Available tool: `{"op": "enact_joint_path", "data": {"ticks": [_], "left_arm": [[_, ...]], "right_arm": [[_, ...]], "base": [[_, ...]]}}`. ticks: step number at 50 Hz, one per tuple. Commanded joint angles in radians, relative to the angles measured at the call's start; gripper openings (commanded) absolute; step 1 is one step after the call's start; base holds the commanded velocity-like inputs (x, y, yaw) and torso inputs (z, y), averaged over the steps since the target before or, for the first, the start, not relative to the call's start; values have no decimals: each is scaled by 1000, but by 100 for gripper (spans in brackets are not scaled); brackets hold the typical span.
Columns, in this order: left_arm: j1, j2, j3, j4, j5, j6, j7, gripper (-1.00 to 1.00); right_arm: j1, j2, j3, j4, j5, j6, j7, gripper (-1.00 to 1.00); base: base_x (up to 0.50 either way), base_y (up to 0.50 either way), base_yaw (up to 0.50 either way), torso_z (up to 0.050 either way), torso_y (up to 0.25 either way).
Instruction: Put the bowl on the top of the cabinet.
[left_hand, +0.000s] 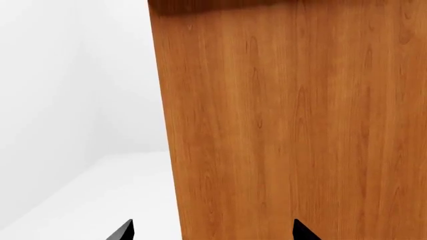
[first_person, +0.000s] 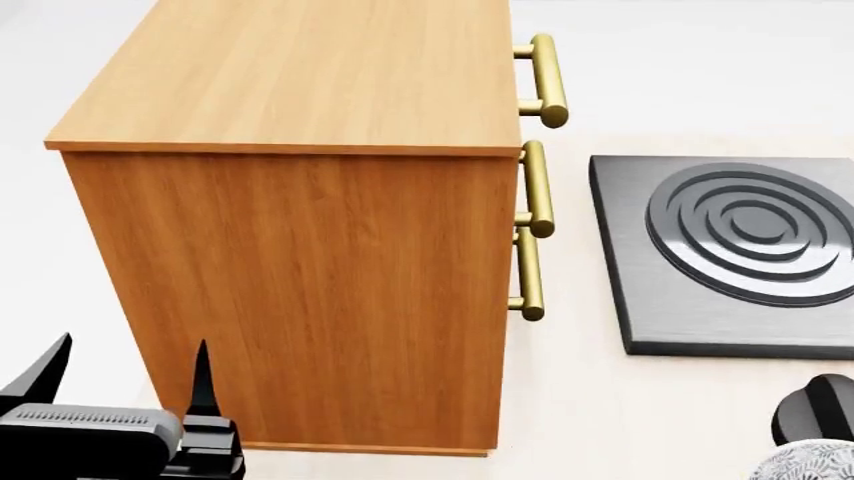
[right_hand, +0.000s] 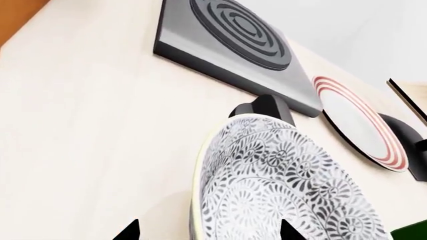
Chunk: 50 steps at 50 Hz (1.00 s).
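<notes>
The orange-brown cabinet (first_person: 307, 270) stands on the pale counter, with a bare lighter top (first_person: 307, 70) and brass handles (first_person: 541, 80) on its right face. Its side fills the middle and right of the left wrist view (left_hand: 293, 125). The patterned bowl (right_hand: 280, 190) with a pale yellow-green rim lies close under my right gripper (right_hand: 208, 232). That gripper is open, one fingertip outside the rim and one over the inside. Only an edge of the bowl (first_person: 807, 462) shows at the head view's bottom right. My left gripper (first_person: 123, 375) is open and empty beside the cabinet's lower side, as the left wrist view (left_hand: 213, 232) also shows.
A dark grey hob slab (first_person: 734, 250) with concentric rings lies right of the cabinet, a black knob (right_hand: 263, 107) between it and the bowl. A white plate with red rings (right_hand: 360, 122) and a black object (right_hand: 407, 140) lie beyond the hob.
</notes>
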<state>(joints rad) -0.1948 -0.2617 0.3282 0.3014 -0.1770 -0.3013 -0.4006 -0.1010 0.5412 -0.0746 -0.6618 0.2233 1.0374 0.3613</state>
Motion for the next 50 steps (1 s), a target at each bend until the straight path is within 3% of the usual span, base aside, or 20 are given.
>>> {"op": "enact_joint_path", "data": {"ticks": [1,50], "left_arm": [[-3,-4,4,2,-4,-3,-4,100],[-4,-16,16,-1,-17,6,-22,100]], "right_arm": [[4,-3,-2,13,2,-8,0,100],[10,6,1,35,4,-15,4,100]], "base": [[0,0,0,0,0],[0,0,0,0,0]]}}
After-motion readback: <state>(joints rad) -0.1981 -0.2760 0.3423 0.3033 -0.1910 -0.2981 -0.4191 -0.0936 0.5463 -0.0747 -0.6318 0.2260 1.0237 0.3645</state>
